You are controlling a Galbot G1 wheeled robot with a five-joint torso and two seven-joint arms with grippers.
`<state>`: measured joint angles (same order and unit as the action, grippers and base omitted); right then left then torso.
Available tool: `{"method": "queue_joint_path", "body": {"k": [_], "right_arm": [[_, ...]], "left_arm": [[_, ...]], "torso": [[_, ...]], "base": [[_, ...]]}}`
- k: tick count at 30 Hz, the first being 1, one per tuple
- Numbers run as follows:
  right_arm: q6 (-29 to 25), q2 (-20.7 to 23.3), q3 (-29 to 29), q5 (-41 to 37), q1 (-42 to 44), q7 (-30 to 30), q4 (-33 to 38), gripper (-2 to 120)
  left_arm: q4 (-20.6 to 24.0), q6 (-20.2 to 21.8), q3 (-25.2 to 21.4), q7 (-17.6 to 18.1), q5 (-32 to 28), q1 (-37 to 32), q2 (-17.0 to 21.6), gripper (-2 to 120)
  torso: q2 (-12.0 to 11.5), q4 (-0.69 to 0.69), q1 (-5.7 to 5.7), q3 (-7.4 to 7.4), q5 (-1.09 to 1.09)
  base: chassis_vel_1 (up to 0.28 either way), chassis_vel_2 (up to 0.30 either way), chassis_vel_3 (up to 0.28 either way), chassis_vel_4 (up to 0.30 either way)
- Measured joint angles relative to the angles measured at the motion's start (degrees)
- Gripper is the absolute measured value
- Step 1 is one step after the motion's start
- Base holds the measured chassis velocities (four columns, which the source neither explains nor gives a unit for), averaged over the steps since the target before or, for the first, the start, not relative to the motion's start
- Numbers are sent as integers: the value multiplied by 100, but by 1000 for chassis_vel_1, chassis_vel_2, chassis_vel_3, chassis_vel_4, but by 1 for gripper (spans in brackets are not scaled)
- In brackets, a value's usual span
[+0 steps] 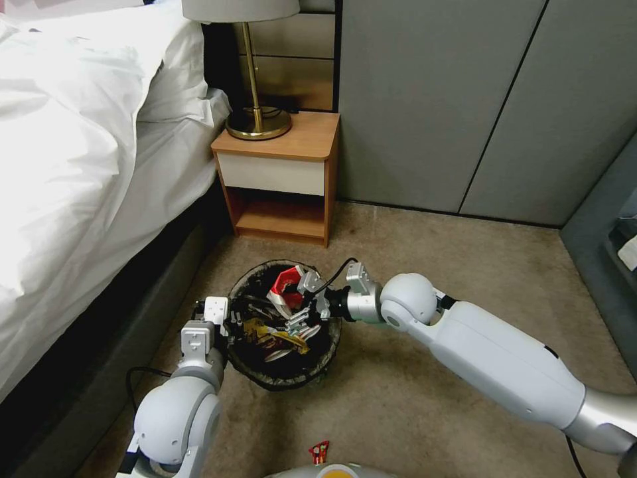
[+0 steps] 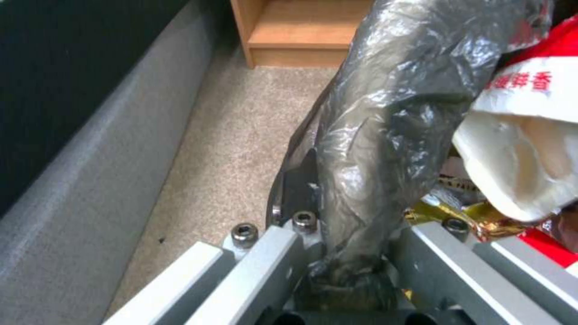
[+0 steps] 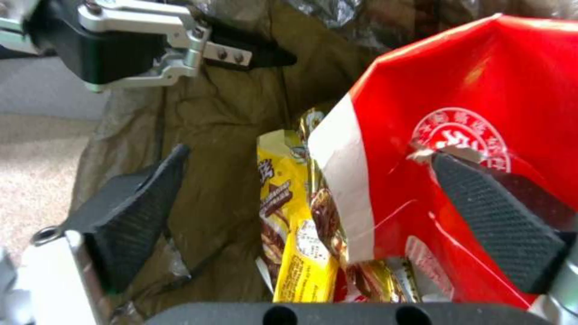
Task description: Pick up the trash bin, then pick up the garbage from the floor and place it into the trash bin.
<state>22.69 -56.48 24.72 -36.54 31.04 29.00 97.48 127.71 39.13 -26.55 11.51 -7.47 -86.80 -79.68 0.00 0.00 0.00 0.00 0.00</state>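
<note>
Bin [image 1: 284, 372] rim pinched by our left tool [image 2: 346, 271] for steadiness; right tool [image 1: 300, 307] spread over it, red cup [image 3: 482, 135] released inside.

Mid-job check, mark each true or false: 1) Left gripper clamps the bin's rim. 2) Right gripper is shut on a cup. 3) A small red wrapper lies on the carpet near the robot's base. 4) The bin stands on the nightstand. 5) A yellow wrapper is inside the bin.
1) True: the left gripper pinches the bin rim.
2) False: the right gripper is open over the bin, beside the red cup.
3) True: red wrapper.
4) False: it sits low over the carpet, before the nightstand.
5) True: yellow wrapper.
</note>
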Motion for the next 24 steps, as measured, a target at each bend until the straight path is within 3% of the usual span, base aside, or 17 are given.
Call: {"method": "queue_joint_path", "body": {"k": [10,13,16,24], "right_arm": [[144,104,-111,-494,76,-59,225,100],[405,133,-63,-1088,74,-541,309,100],[866,90,81,-1918,36,-1482,265,100],[862,126,-109,-1867,91,-1579,247,100]], "left_arm": [[4,7,20,1,16,6,-11,0],[4,8,25,3,22,2,-11,0],[5,8,31,3,31,-2,-10,0],[52,7,23,1,2,-6,23,0]], "torso": [[0,0,0,0,0],[0,-1,0,0,0],[0,1,-1,0,0],[0,0,0,0,1]], "base": [[0,0,0,0],[0,0,0,0],[0,0,0,0],[0,0,0,0]]}}
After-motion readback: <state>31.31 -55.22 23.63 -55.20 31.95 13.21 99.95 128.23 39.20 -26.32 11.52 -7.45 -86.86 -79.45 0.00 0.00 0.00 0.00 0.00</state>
